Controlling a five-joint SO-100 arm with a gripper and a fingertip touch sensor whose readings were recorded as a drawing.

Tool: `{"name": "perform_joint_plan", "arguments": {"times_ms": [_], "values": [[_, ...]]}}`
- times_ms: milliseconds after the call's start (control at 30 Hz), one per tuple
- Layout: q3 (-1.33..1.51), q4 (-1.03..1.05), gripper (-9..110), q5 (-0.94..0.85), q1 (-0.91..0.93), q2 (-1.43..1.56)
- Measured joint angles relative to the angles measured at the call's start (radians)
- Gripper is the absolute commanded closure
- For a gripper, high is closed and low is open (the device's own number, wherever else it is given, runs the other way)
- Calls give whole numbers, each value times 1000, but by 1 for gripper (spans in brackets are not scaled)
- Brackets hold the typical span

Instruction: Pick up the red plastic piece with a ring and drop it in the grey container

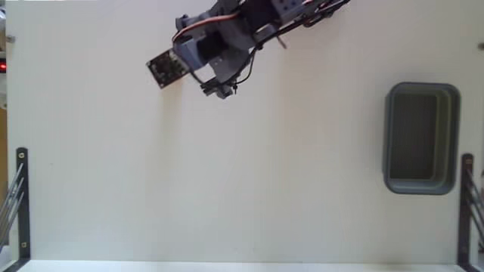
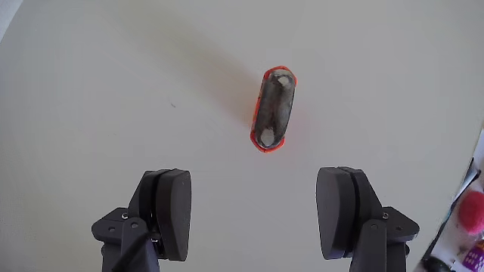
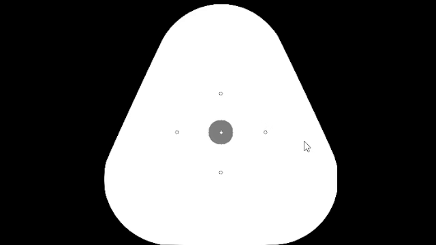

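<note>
Spread fingers (image 2: pixel 257 215) near red piece (image 2: pixel 274 110) (untouched)

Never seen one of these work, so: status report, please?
Gripper open, jaws wide, empty. Red piece on the table ahead, untouched. Grey tub empty, far right in fixed view. Nothing in the way.

In the fixed view, the grey container (image 1: pixel 422 138) stood on the table (image 1: pixel 227 189) at the right, well apart from the arm (image 1: pixel 227 38), which reached in from the top edge to its upper left. In the wrist view, the red plastic piece with a ring (image 2: pixel 273 109) lay on the table, just above the gap between the two spread fingers of the gripper (image 2: pixel 261 204), touching neither.
</note>
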Motion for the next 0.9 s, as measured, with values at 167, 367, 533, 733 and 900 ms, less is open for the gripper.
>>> {"name": "perform_joint_plan", "arguments": {"times_ms": [167,367,533,733,900], "values": [[-21,-26,-9,0,0,-40],[-54,-55,-9,0,0,-106],[-71,-81,-9,0,0,-158],[-109,-106,-9,0,0,-221],[-140,-123,-9,0,0,-268]]}}
